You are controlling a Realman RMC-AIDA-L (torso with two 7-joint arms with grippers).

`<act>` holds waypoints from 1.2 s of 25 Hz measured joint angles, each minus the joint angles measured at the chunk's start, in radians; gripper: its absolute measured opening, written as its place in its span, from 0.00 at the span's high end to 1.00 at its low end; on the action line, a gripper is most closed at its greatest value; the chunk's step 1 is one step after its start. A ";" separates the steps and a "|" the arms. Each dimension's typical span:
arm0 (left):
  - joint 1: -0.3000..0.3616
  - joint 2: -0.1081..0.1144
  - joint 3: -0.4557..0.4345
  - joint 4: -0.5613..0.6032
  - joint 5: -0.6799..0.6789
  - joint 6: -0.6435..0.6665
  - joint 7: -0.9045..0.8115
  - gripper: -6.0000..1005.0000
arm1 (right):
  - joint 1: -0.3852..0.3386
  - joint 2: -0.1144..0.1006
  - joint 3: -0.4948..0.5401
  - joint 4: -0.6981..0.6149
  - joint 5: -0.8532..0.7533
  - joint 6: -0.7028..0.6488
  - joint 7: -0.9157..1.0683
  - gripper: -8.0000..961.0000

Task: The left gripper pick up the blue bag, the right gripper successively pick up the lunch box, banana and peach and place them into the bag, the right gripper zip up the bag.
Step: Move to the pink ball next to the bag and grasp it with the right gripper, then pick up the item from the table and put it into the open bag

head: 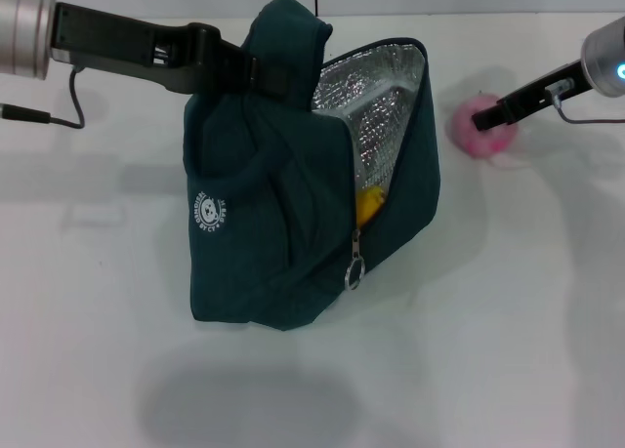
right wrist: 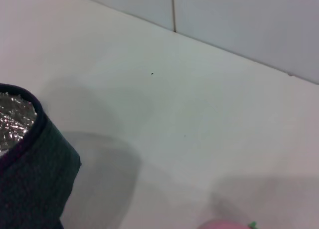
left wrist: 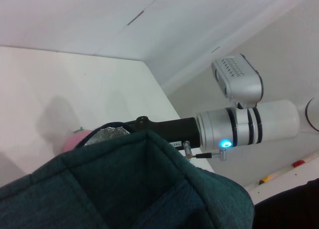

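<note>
The left gripper (head: 262, 69) is clamped on the bag (head: 283, 243), holding it upright and unzipped on the worktop (head: 508, 321). Only the head view shows the banana (head: 368, 206) inside. The right gripper (head: 485, 119) reaches the peach (head: 479, 128) beside the bag; whether its fingers are closed cannot be told.

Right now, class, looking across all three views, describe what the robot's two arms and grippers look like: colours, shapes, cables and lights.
Both arms end in a silver cuff followed by a long black section. The left gripper is a black claw, with a thin black cable trailing from its wrist. The right gripper is also black; its white-and-silver cuff shows a glowing blue light and a small cable plugged in beside it.
</note>
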 joint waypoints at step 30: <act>0.040 0.001 -0.008 0.000 -0.019 0.002 0.002 0.96 | -0.314 -0.046 0.024 -0.422 0.786 -0.178 -0.263 0.88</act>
